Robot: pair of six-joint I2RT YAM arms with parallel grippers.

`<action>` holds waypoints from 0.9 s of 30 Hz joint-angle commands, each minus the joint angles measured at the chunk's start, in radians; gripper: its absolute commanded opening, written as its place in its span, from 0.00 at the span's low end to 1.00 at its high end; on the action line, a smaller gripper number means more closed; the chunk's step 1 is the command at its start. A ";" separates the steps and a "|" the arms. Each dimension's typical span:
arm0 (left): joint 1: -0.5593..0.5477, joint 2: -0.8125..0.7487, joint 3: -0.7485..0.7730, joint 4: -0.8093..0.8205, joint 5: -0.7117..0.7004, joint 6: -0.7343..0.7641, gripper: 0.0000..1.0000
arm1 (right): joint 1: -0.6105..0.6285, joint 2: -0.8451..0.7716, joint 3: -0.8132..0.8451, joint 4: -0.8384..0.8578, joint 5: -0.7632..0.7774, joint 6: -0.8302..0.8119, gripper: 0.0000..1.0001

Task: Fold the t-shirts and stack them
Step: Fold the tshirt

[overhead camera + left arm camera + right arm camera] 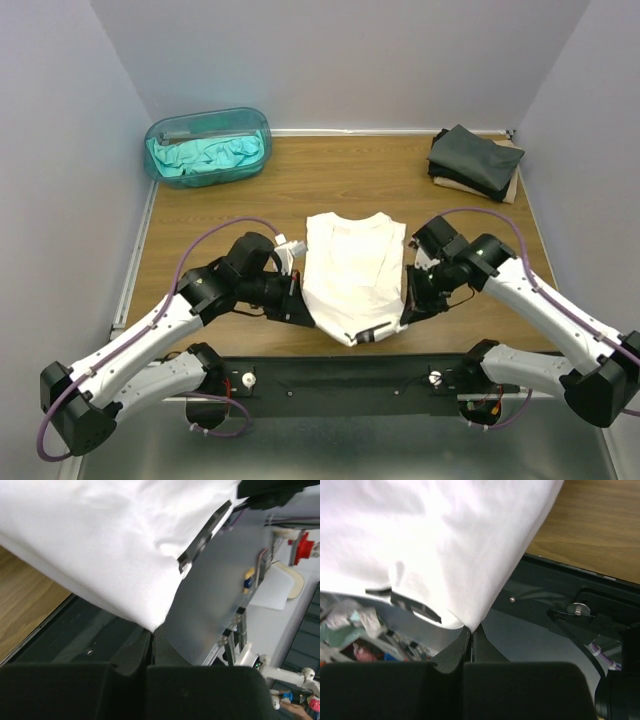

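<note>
A white t-shirt (352,270) is over the middle of the wooden table, its near end held up, collar toward the far side. My left gripper (306,315) is shut on its near left corner, and the white cloth (110,545) rises straight out of the pinched fingertips (152,630). On the other side my right gripper (408,312) is shut on the near right corner, the cloth (445,540) running up from its closed tips (471,629). A black print mark (405,602) shows on the hem. A teal t-shirt (205,155) is bunched in the tub. Dark folded t-shirts (475,158) are stacked at the far right.
The translucent teal tub (160,135) stands at the far left corner. A tan layer (510,185) shows under the dark stack. The black base rail (340,375) runs along the near table edge, just below the shirt's hem. Grey walls close in three sides.
</note>
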 commanded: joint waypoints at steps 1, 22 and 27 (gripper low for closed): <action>-0.005 -0.019 0.106 -0.009 -0.042 -0.089 0.00 | 0.009 -0.040 0.159 -0.121 0.194 0.093 0.00; 0.235 0.152 0.129 0.256 -0.028 0.012 0.00 | -0.030 0.126 0.368 0.134 0.823 0.098 0.00; 0.266 0.267 0.146 0.304 0.001 0.081 0.00 | -0.070 0.183 0.385 0.229 0.859 0.038 0.00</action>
